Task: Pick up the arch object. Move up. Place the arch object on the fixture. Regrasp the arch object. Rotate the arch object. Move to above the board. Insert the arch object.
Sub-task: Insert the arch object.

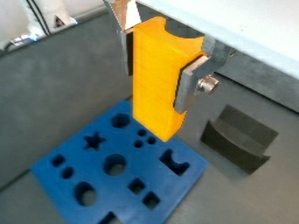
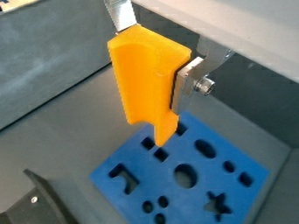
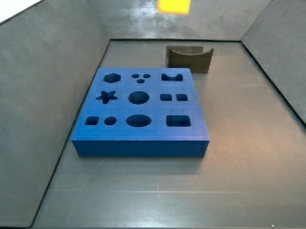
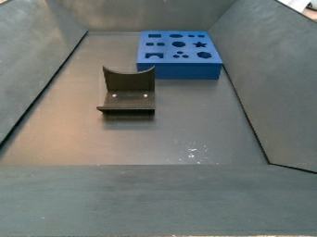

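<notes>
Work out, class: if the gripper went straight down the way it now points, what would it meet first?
Probably the board: in both wrist views the gripper, holding the arch object, hangs above its holed top. Depth is unclear.

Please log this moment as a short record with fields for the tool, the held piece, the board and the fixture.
tool: gripper high above the floor, shut on the arch object, a silver finger flat against its side
held piece: arch object, yellow-orange, hanging upright, its lower end above the board in both wrist views
board: blue board flat on the floor, all visible holes empty
fixture: dark fixture standing empty, apart from the board
insertion: not yet done
</notes>
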Robot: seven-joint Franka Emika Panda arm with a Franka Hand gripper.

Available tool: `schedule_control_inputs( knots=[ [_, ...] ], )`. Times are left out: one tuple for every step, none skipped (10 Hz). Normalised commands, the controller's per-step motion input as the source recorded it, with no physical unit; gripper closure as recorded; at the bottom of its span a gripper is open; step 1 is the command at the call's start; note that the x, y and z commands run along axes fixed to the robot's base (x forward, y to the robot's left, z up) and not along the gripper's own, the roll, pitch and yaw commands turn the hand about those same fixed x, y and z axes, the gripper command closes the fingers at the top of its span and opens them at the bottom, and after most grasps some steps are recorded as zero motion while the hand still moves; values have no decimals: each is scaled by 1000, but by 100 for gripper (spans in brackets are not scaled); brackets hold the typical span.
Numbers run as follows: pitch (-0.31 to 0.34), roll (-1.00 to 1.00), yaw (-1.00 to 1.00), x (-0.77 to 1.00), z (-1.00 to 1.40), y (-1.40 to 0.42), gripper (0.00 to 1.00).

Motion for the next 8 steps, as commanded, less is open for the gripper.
schedule_control_inputs(
  knots=[
    [-19, 177, 0, 126, -786, 237, 100],
    [-70, 166, 46, -37, -814, 174, 100],
    [-79, 129, 23, -9, -780, 211, 100],
    [-96, 127, 0, -3, -774, 183, 100],
    [-87, 127, 0, -37, -769, 169, 100],
    [-74, 96, 0, -80, -611, 174, 100],
    [-11, 10, 0, 0, -91, 0, 100],
    [-26, 70, 0, 0, -537, 0, 100]
  ],
)
